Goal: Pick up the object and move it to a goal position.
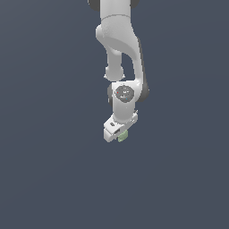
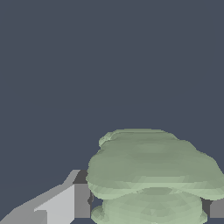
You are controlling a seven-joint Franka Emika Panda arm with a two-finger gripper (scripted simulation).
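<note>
The object [image 1: 123, 135] is a tiny pale green ridged piece; in the exterior view it shows just under the white arm's hand, near the middle of the picture. My gripper [image 1: 119, 135] is shut on it, with the piece between the fingers. In the wrist view the object [image 2: 151, 170] fills much of the picture as stacked pale green rounded ridges, and a grey fingertip [image 2: 81, 200] presses against one side and another fingertip [image 2: 216, 209] shows at the other side. Part of the object is hidden by the hand in the exterior view.
The white arm [image 1: 120, 49] reaches down from the exterior view's top. A plain dark blue-grey surface [image 1: 44, 156] lies all around it. No goal marker shows in either view.
</note>
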